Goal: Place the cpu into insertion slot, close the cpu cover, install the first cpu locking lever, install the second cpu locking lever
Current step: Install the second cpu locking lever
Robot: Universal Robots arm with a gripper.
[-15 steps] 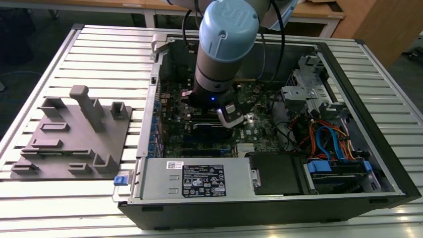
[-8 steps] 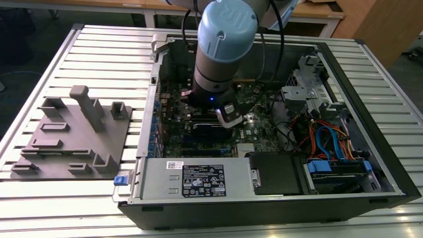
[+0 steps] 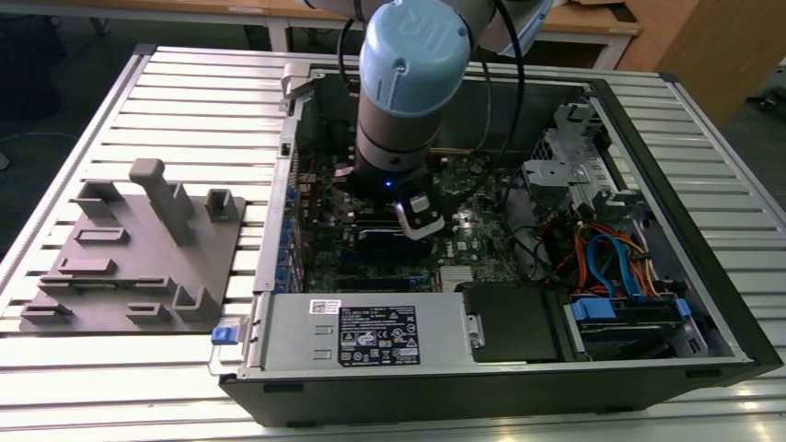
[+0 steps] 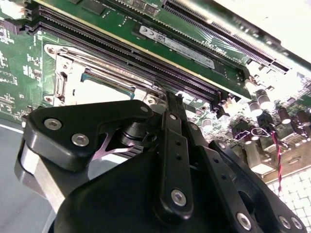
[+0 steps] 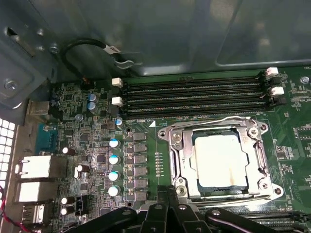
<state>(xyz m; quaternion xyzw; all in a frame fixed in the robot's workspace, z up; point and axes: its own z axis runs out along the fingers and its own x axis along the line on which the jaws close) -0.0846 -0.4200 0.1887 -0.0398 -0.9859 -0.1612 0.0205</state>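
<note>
The cpu [image 5: 218, 160], a dull silver square, lies seated in the insertion slot [image 5: 176, 145] on the green motherboard. The cpu cover [image 5: 218, 132], a silvery frame, lies flat around it. A thin wire lever [image 5: 228, 119] runs along the slot's side nearest the memory slots. My gripper [image 5: 168, 195] is shut, its black fingertips together just off the slot's rim, at a corner near the memory slots. The second wrist view has the gripper [image 4: 173, 99] close to the slot's [image 4: 68, 82] metal edge, holding nothing I can see. In the exterior view the gripper [image 3: 421, 230] reaches down into the open computer case.
Black memory slots [image 5: 194, 94] run beside the slot. Capacitors [image 5: 113, 160] and rear ports [image 5: 36, 167] stand on the board. In the case, a power supply [image 3: 368, 331] and cabled drive bays [image 3: 614, 262] flank the arm. A grey fixture plate [image 3: 135, 249] lies at the exterior view's left.
</note>
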